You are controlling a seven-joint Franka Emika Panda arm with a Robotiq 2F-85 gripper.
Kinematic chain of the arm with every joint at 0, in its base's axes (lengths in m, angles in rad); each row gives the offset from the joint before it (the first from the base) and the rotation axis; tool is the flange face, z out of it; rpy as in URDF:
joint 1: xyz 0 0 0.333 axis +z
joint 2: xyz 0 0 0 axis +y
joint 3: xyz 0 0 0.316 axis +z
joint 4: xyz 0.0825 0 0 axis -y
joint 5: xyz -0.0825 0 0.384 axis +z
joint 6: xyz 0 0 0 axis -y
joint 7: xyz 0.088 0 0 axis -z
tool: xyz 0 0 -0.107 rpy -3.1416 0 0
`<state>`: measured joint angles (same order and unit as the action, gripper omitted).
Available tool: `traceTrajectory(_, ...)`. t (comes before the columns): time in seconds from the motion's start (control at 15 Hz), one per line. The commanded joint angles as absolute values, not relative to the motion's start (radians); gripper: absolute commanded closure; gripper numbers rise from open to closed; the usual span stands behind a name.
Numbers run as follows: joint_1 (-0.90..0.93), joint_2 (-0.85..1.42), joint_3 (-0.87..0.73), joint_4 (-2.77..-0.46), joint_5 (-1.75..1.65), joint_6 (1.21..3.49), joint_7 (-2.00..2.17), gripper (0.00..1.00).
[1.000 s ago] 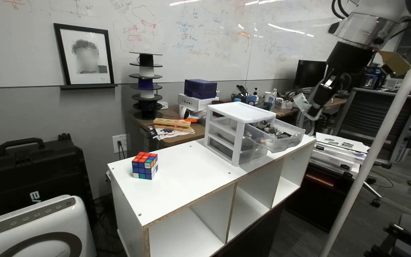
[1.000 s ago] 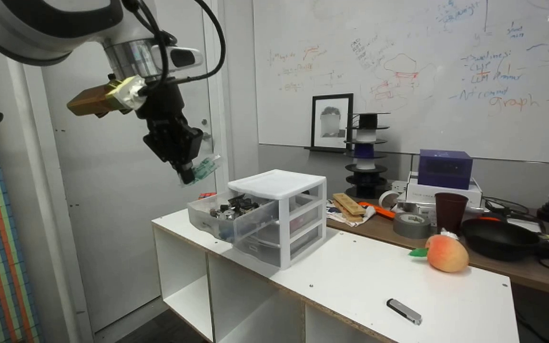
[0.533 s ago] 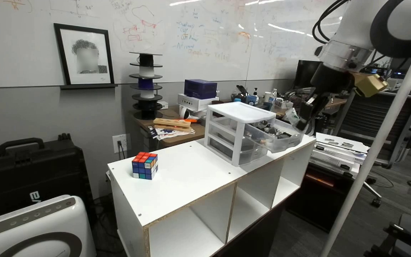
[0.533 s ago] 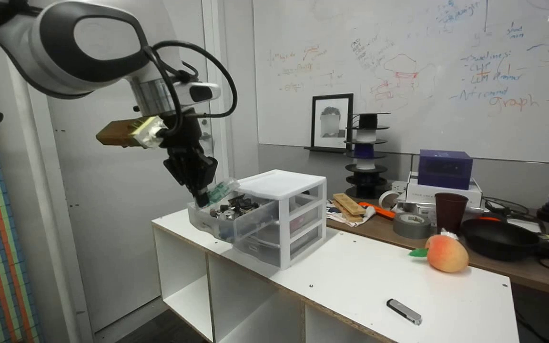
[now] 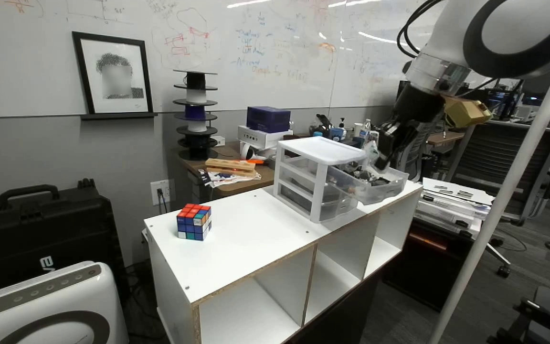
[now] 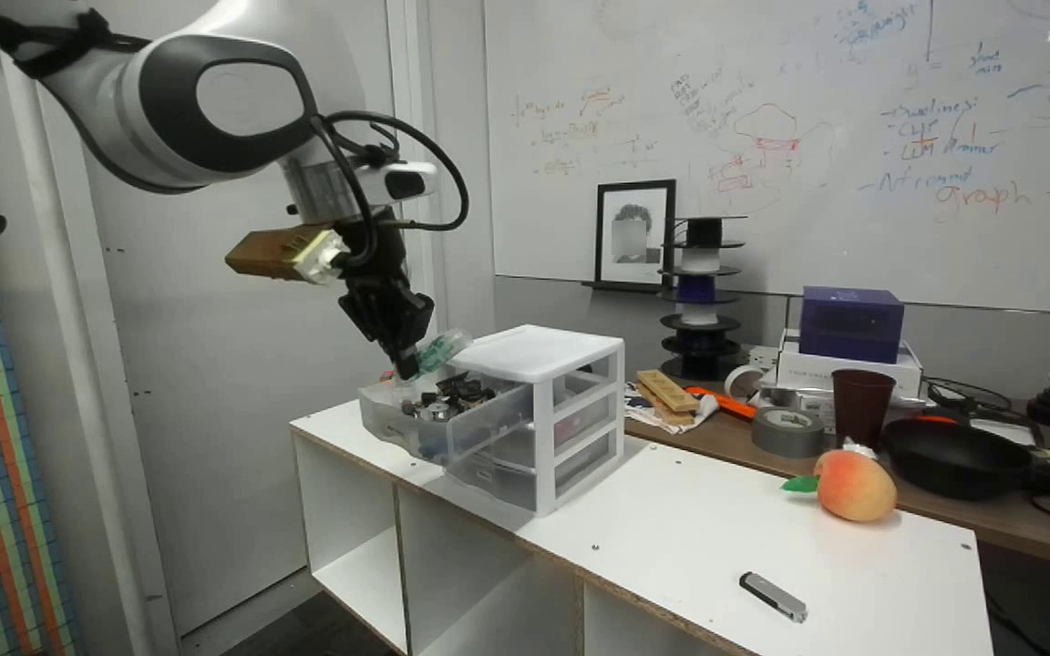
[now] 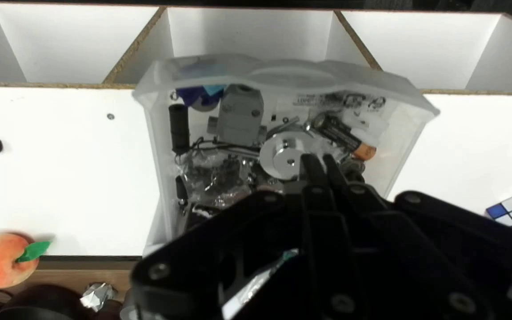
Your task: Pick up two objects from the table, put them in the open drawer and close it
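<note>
We find the gripper (image 7: pixel 320 160) clamped on a packet (image 6: pixel 443 348), over the open drawer (image 6: pixel 390 431). We judge that, released here, it could perch on the heaped parts (image 6: pixel 452 395) or unit top (image 6: pixel 534 352), jamming closure.

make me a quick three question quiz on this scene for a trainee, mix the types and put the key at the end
1. Short answer: at which level of the white-framed drawer unit is the pulled-out drawer: top, middle or bottom?
2. Multiple choice: what does the gripper hold?
a) the peach
b) a clear packet with green in it
c) the roll of grey tape
3. True or false: the Rubik's cube rests on the white table.

Key
1. Top
2. b
3. True
</note>
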<state>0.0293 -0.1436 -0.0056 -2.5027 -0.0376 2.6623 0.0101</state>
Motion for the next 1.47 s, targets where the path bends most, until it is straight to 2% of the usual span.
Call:
traceTrajectory(0.0, 0.022, -0.076, -0.001, -2.406, -0.007, 2.676, 0.023, 1.00)
traceTrajectory(0.67, 0.027, -0.107, 0.006, -2.524, 0.018, 2.611, -0.004, 1.00)
traceTrajectory(0.87, 0.017, -0.062, 0.002, -2.481, -0.016, 2.616, -0.001, 1.00)
traceTrajectory(0.93, 0.017, -0.062, 0.002, -2.480, -0.013, 2.621, -0.004, 0.73)
traceTrajectory(1.0, 0.019, -0.060, 0.000, -2.480, -0.003, 2.628, -0.014, 0.72)
traceTrajectory(1.33, 0.016, -0.048, 0.000, -2.489, -0.015, 2.747, -0.001, 0.36)
traceTrajectory(1.4, 0.016, -0.114, 0.004, -2.463, -0.025, 2.687, 0.017, 0.29)
